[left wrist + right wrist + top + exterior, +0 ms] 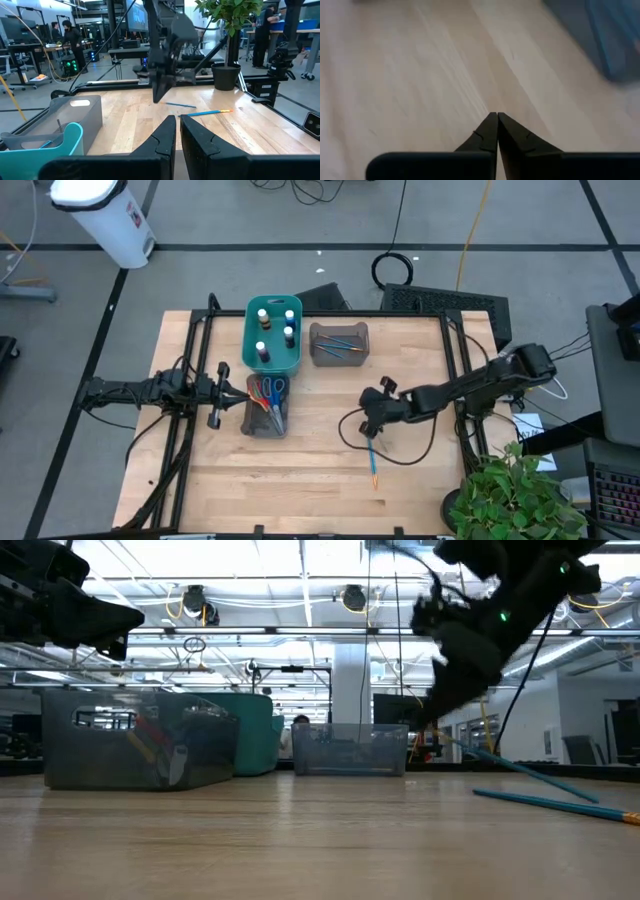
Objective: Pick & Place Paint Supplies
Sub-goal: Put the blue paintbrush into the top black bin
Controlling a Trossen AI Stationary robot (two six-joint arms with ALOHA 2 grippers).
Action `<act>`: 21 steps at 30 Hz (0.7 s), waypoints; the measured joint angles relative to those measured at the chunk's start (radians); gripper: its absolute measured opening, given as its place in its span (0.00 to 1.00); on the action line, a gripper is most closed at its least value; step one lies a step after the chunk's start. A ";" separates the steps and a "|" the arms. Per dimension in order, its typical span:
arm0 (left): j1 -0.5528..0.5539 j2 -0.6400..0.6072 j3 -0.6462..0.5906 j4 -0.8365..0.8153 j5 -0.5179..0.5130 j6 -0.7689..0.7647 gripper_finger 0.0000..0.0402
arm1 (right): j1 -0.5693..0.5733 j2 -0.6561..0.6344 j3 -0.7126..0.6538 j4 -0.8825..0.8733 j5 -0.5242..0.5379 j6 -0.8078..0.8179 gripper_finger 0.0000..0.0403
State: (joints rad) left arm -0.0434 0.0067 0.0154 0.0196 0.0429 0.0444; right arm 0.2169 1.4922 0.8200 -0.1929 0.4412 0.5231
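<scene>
My right gripper (371,430) (436,728) hangs shut above the table's middle right. A thin blue brush (530,772) (181,105) slants down from its tips. A second blue brush with an orange end (373,463) (560,806) lies flat on the table, nearer the front edge. White-capped paint bottles (263,330) stand in the teal bin (250,345). Scissors (268,392) stand in a grey bin (250,422). More brushes (340,345) lie in the grey bin behind. My left gripper (177,120) waits shut at the table's left, pointing level. My right gripper pinches the thin blue brush by its upper end (447,737), at the fingertips. The fingers slant down from the table's right. The brush tilts down toward the near edge, where its low end (595,801) reaches the table. My own wrist view does not show the contact.
A black cable (345,438) loops on the wood beside my right gripper. A potted plant (515,495) stands at the near right corner. Black frame rails (190,360) run along both sides. Bare wood lies in front of the bins.
</scene>
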 joint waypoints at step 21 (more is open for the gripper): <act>0.000 0.000 0.000 0.000 0.000 0.000 0.08 | -0.043 -0.110 0.003 0.508 -0.367 -0.354 0.00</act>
State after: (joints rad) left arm -0.0436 0.0064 0.0154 0.0196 0.0429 0.0444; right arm 0.1739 1.3827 0.8234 0.3154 0.0743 0.1691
